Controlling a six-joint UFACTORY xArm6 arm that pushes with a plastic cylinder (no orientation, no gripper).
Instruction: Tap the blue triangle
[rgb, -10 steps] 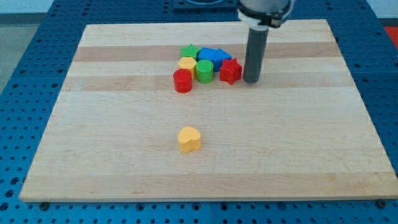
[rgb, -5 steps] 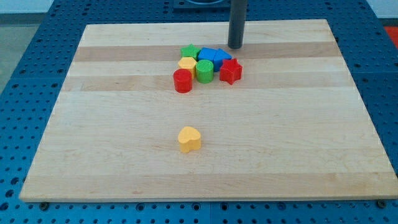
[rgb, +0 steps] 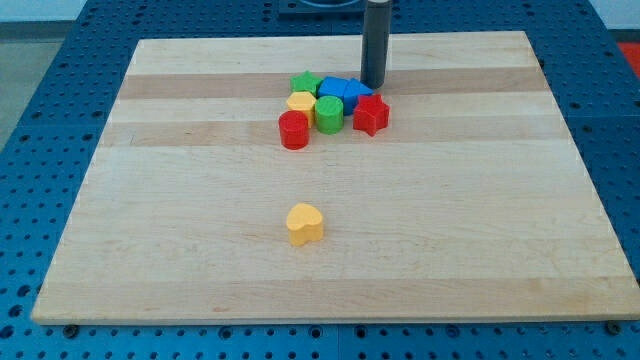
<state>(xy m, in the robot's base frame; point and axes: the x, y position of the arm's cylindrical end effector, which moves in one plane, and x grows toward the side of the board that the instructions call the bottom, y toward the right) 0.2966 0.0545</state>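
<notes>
A cluster of blocks sits at the upper middle of the wooden board (rgb: 200, 230). The blue triangle (rgb: 358, 92) is at the cluster's upper right, beside a second blue block (rgb: 333, 88). My tip (rgb: 372, 86) stands at the blue triangle's upper right edge, touching or nearly touching it. Just below it lies a red star (rgb: 371, 115). The cluster also holds a green star (rgb: 305, 81), a yellow block (rgb: 301, 101), a green cylinder (rgb: 329, 114) and a red cylinder (rgb: 294, 130).
A yellow heart-shaped block (rgb: 305, 223) lies alone in the lower middle of the board. Blue perforated table surface (rgb: 40, 120) surrounds the board on all sides.
My tip went from right of the red star up to above the cluster, then came slightly down and left against the blue triangle. The blocks have not visibly moved.
</notes>
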